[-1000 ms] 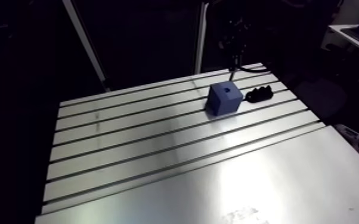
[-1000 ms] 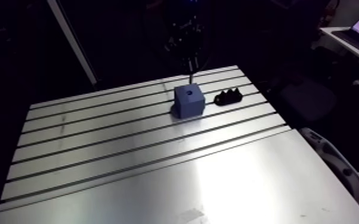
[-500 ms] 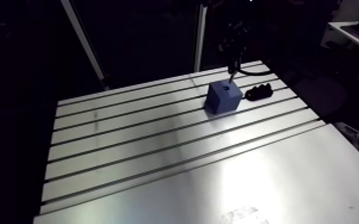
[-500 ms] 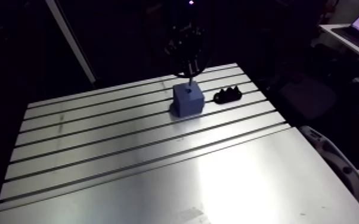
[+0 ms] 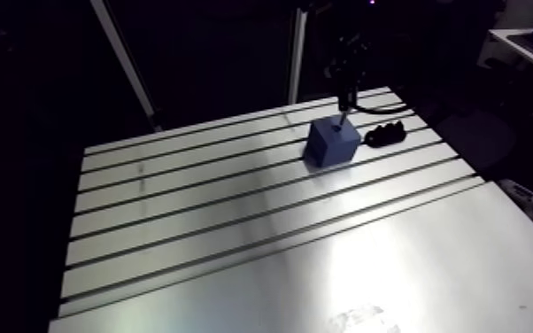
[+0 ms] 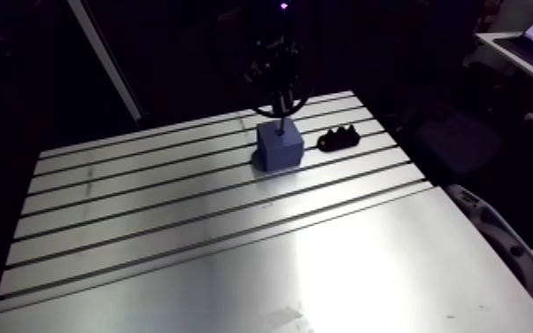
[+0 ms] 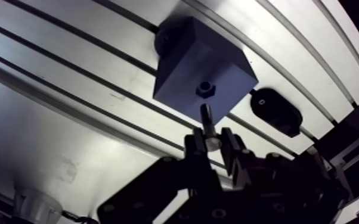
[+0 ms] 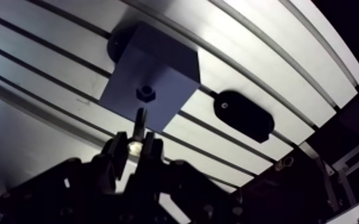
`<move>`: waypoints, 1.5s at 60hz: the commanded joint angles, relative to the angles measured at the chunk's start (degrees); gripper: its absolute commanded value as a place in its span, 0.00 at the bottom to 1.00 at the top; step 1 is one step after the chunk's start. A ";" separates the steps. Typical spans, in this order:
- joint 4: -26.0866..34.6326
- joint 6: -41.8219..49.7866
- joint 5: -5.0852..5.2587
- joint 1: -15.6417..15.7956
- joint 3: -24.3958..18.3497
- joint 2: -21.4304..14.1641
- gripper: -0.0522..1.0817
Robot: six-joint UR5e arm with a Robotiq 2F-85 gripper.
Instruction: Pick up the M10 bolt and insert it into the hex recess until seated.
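Working through the insertion step, with the pick-up judged already done. Pinching the slim dark steel M10 bolt (image 7: 206, 116) by its near end in the black two-finger gripper (image 7: 212, 140), fingers pressing on it from both sides and the shank sticking out ahead of them. Holding the bolt tip just short of the small black hex recess (image 7: 205, 89) in the top face of the blue cube-shaped block (image 7: 182, 71), nearly in line with it; not possible to tell from these views whether the tip is touching the face.

Block sitting in the upper right of the frame in the arm view, on the slotted aluminium worktop (image 5: 235, 257), with a black oblong holder (image 5: 385, 136) lying just beside it toward the right edge. Arm reaching down from the top edge of that frame, wrist roughly vertical, gripper pointing straight down over the block.

Calling next, by this reading, for a small sideways correction to centre the shank on the recess, then a slow, straight descent until seating. Risking a jam on the recess rim if going in tilted or off-centre.
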 commanded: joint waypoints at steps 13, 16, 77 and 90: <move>-0.05 0.09 0.06 0.07 0.13 0.13 0.95; -0.05 0.09 0.06 0.07 0.06 0.21 0.95; -0.66 0.09 0.15 0.16 -0.65 1.26 0.95; -0.66 0.01 0.15 0.25 -0.56 1.44 0.95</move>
